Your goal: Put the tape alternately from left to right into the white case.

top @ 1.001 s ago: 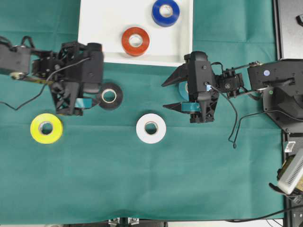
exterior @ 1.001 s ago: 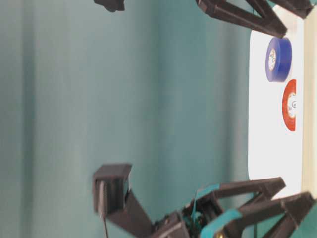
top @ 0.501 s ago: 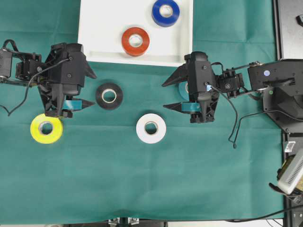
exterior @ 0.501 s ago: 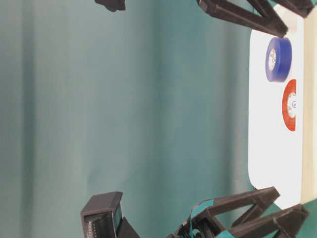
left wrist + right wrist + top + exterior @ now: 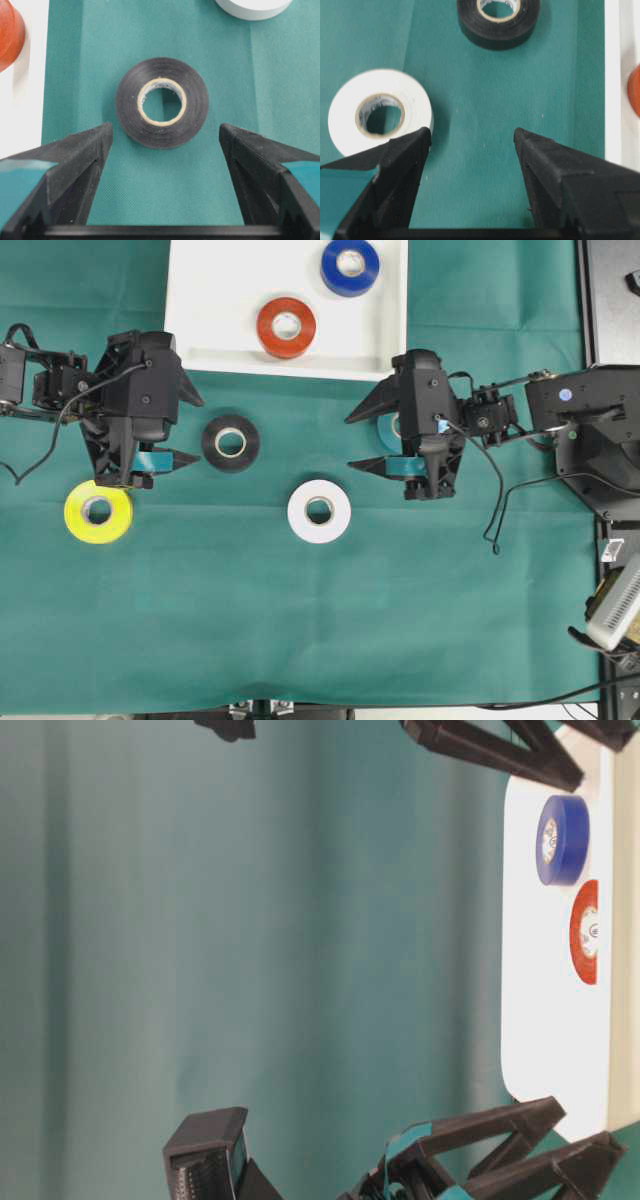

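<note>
Across the overhead view, the white case (image 5: 200, 310) sits at the top edge of the green counter (image 5: 300, 620), already holding a red roll (image 5: 286, 327) and a blue roll (image 5: 350, 266), with bare floor left of them. Below it lie a black roll (image 5: 231, 443), a white roll (image 5: 319, 511) and a yellow roll (image 5: 98, 512), well apart from one another. The left claw (image 5: 180, 430) hangs just left of the black roll, fingers spread and empty. The right claw (image 5: 362, 438) hovers near the case's lower right corner, wide and empty.

At table level, the case's rounded corner and both stored rolls show; the claws are only partly visible.

From the left wrist, the black roll lies flat, centred ahead of the open fingers (image 5: 80, 150), probably lined up for grasping.

From the right wrist, the white roll (image 5: 380, 112) sits just beside one finger (image 5: 407, 150), clear cloth between the fingers.
</note>
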`<action>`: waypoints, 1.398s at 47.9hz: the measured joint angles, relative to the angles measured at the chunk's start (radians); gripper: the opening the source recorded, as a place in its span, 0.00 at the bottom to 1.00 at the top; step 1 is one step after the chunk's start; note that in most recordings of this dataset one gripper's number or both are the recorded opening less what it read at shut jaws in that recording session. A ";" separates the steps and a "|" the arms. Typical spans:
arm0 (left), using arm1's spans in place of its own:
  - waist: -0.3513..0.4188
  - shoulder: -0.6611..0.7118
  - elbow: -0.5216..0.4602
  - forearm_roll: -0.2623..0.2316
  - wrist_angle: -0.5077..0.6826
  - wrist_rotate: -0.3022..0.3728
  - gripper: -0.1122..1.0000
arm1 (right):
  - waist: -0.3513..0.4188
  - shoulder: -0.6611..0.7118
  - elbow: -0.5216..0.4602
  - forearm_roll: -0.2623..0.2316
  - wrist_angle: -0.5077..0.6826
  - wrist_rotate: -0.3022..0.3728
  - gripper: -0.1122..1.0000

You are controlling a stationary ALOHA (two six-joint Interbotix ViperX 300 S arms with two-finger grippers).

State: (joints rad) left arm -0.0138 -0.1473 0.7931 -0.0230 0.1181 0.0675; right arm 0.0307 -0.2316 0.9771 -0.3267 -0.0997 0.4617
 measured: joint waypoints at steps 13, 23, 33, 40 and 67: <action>0.000 0.000 0.000 -0.002 0.002 0.000 0.46 | 0.005 -0.061 0.055 0.002 0.072 0.021 0.76; 0.000 0.000 0.002 0.000 0.002 0.000 0.46 | 0.011 -0.103 0.078 0.002 0.189 0.071 0.76; 0.000 0.000 0.002 0.000 0.000 0.000 0.46 | 0.032 -0.117 0.094 0.003 0.261 0.112 0.76; 0.000 0.000 0.002 0.000 0.002 0.000 0.46 | 0.035 -0.118 0.112 0.003 0.264 0.141 0.76; 0.000 0.003 0.000 -0.002 0.000 0.000 0.46 | 0.035 -0.026 0.089 0.002 0.264 0.149 0.76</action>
State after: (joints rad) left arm -0.0138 -0.1442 0.7931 -0.0245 0.1181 0.0675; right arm 0.0660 -0.2577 1.0661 -0.3252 0.1641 0.6105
